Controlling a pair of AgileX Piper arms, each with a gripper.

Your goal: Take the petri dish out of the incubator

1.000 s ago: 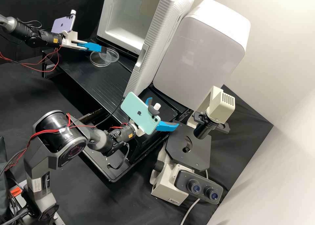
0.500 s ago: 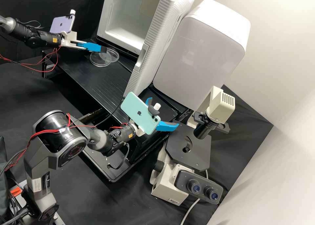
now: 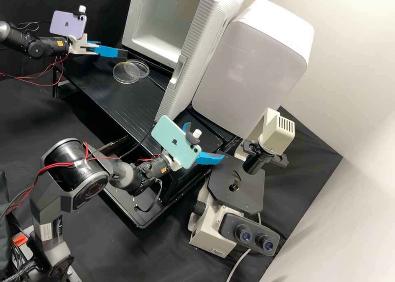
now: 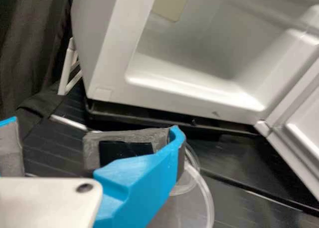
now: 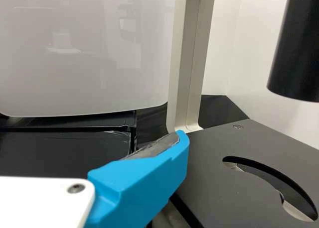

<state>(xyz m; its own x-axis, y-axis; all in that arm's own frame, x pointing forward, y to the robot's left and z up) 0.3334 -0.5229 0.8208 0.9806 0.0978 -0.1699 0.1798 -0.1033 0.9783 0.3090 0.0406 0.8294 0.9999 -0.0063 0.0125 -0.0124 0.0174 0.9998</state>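
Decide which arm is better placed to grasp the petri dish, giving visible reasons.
Left. The left gripper hangs close by the petri dish in front of the incubator; the right gripper sits far off by the microscope.

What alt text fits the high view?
A clear petri dish lies on the black bench in front of the open white incubator, with the left gripper open just above it. The right gripper, open and empty, is beside a microscope.
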